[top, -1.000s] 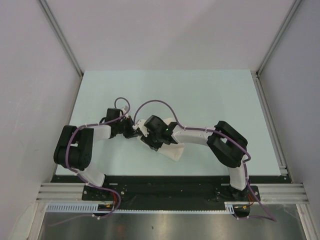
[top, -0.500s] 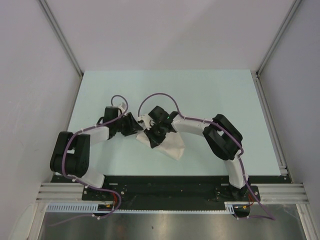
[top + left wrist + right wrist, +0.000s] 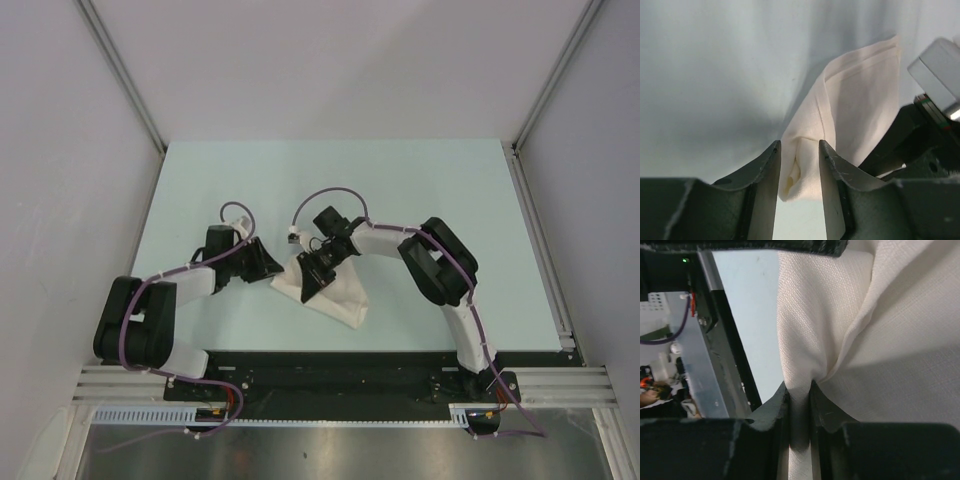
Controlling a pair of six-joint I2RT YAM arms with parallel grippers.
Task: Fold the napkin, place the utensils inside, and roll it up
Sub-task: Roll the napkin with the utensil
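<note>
The white napkin [image 3: 338, 296] lies folded in a bundle near the table's front middle. My right gripper [image 3: 317, 277] is shut on a pinched fold of it, seen close in the right wrist view [image 3: 799, 390], where the napkin [image 3: 880, 315] fills the middle and right of the frame. My left gripper [image 3: 268, 266] sits at the napkin's left end. In the left wrist view its jaws [image 3: 799, 150] stand apart with the rolled corner of the napkin [image 3: 860, 95] showing at their tips. The teal-handled knife is hidden.
The pale green table [image 3: 430, 190] stretches behind and to both sides. Grey walls and metal rails [image 3: 540, 230] border it. The black base bar [image 3: 330, 375] runs along the near edge.
The right wrist has turned, its gripper staying over the same part of the napkin. The left arm's elbow has drawn back toward the near left, its gripper staying at the napkin's left end.
</note>
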